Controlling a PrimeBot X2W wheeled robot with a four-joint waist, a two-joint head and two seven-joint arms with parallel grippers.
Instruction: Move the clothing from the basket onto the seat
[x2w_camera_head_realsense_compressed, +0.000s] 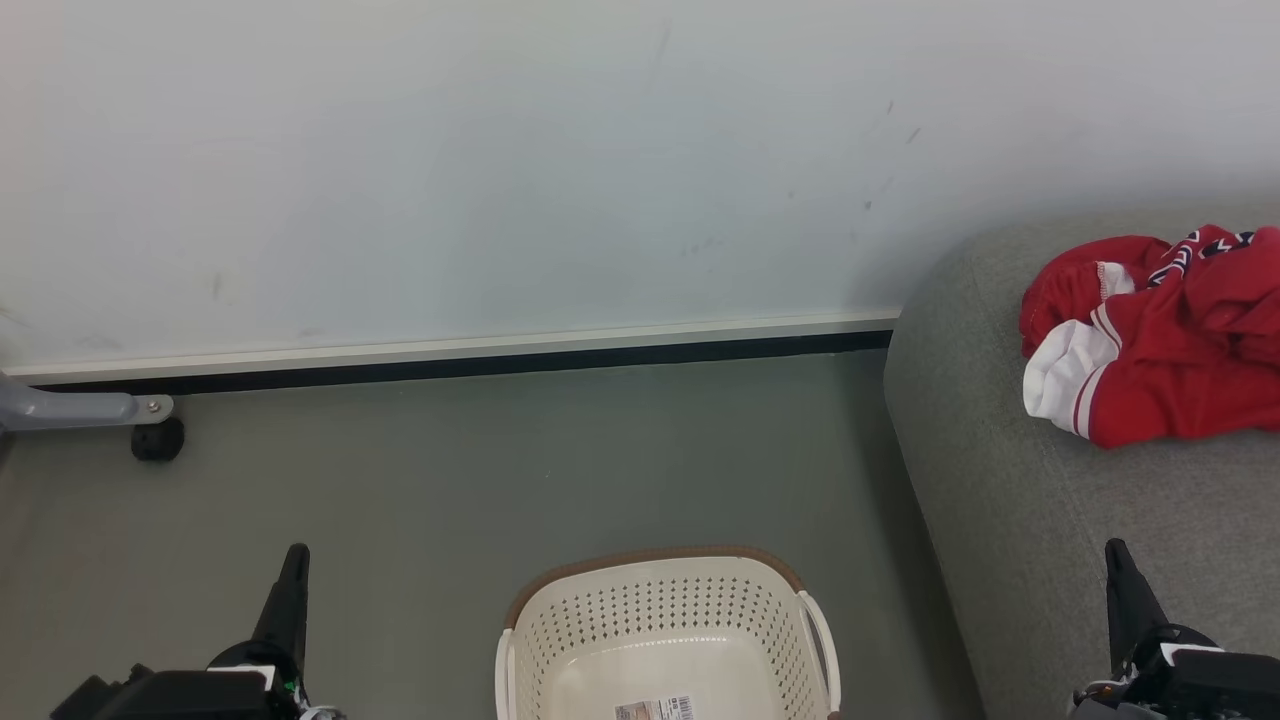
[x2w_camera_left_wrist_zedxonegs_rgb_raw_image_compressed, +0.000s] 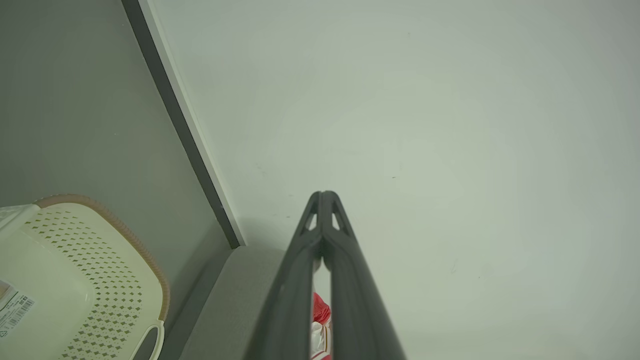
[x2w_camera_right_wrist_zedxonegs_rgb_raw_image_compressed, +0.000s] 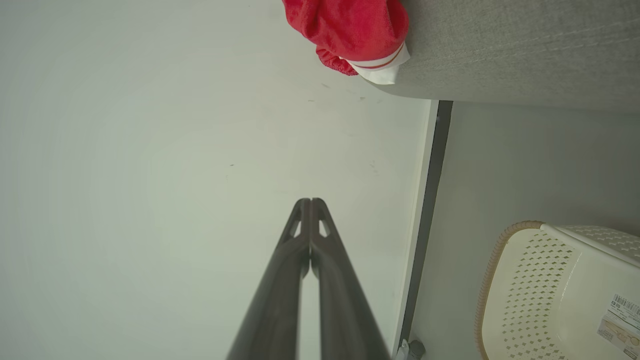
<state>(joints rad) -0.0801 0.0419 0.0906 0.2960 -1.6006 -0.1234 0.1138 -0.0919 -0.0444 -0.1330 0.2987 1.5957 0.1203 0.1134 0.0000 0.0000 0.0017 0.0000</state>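
I see the clothing (x2w_camera_head_realsense_compressed: 1170, 340) heaped on the seat (x2w_camera_head_realsense_compressed: 1050, 520) and nothing in the basket (x2w_camera_head_realsense_compressed: 660, 605) but its label (x2w_camera_head_realsense_compressed: 655, 709), so I judge the transfer finished. My left gripper (x2w_camera_head_realsense_compressed: 297, 552) and right gripper (x2w_camera_head_realsense_compressed: 1116, 548) are pinched closed and hold nothing. Next I'd just confirm and idle.

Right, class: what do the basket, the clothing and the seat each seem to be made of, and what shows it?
The basket: probably moulded cream plastic, smooth, given its regular punched holes. The clothing: soft red and white fabric, given its crumpled folds. The seat: grey woven upholstery, matt, given its fine grainy texture.
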